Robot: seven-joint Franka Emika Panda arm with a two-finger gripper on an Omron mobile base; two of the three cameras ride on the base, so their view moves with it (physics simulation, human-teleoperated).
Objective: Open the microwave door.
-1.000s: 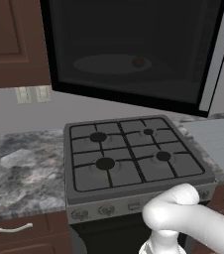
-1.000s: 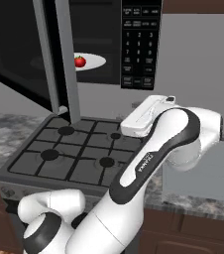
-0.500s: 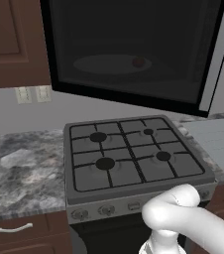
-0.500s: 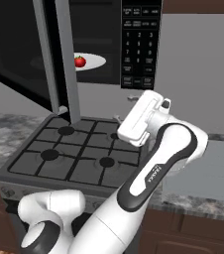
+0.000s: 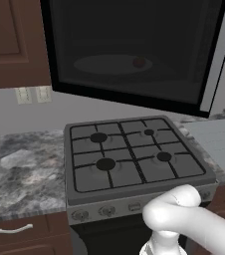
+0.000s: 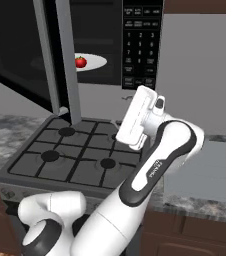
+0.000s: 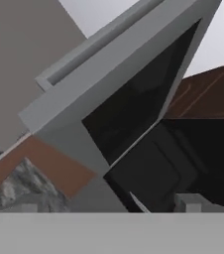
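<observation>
I see the big dark glass microwave door with its black frame and grey handle strip swung wide open, hanging out over the grey gas stove. Its grey inner face fills much of my hand camera. Behind it, the open microwave holds a round white plate, and a small red tomato sits on that plate. The white robot arm has lifted its hand higher than half a second ago, so it now stands up close to the black keypad panel. The door has not moved. The gripper is too hidden for me; I cannot tell if it is wide or narrow.
</observation>
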